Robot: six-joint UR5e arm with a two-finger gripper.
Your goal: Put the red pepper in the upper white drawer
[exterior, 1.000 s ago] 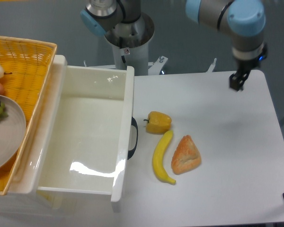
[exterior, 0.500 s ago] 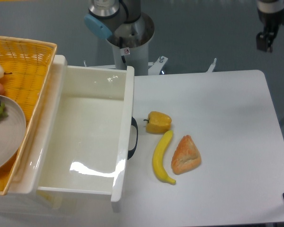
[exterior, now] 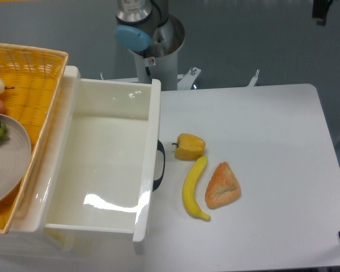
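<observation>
The red pepper is out of view in the camera frame. The upper white drawer [exterior: 150,141] stands pulled out at the left of the table, its glossy inside bare and its dark curved handle [exterior: 160,165] facing right. Only the dark tip of my gripper [exterior: 322,11] shows, high at the top right corner, far above the table's back right edge. Its fingers are too cut off to tell whether they are open or shut, and nothing shows held in them.
A yellow pepper [exterior: 189,147], a banana [exterior: 194,188] and an orange-brown triangular pastry [exterior: 222,186] lie just right of the drawer. A yellow woven basket [exterior: 34,73] with a plate and fruit sits left of the drawer. The arm's base [exterior: 153,39] stands behind the table.
The gripper has risen from above the table's back right corner up and to the right, nearly out of frame. The arm's shoulder joint has turned. The items on the table have not moved.
</observation>
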